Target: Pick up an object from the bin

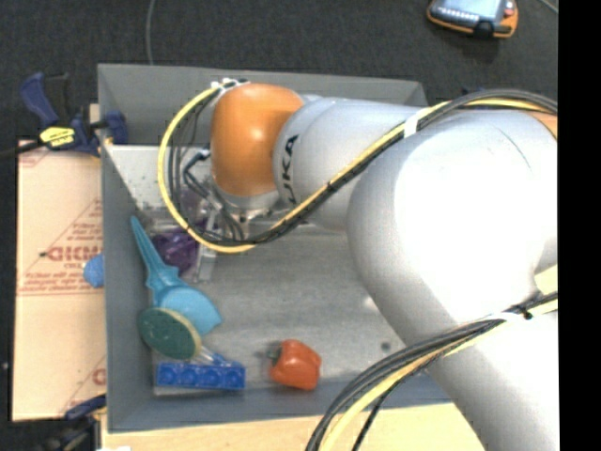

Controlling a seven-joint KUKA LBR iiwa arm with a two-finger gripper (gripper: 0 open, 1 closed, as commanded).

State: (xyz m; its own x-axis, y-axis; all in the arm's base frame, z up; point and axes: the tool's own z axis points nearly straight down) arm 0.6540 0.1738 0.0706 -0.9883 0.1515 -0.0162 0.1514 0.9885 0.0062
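Along the left wall of the bin (117,252) the loose things have gathered, which leaves most of the floor to the right bare, so most picks have to be made close to that wall. First from the left is a light blue scoop (165,285). Its thin handle points to the far left and its round bowl lies to the near right, so its long axis runs slantwise along the wall. Touching the bowl on the near side is a dark green disc (167,333), lying flat. Just beside the scoop's handle, on its right, sits a small purple lump (175,247). It is too compact and too shadowed to show a long axis or which way it points. In the near-left corner a blue studded brick (199,376) lies with its length along the near wall. The gripper (208,225) hangs under the orange wrist cover, directly beside and slightly over the purple lump, so I judge that lump to be the likeliest target. Whether the gripper is released or clenched cannot be told, since the wrist and cables hide it. Further right, an orange-red pepper-shaped thing (296,365) rests alone near the near wall, well apart from the gripper.
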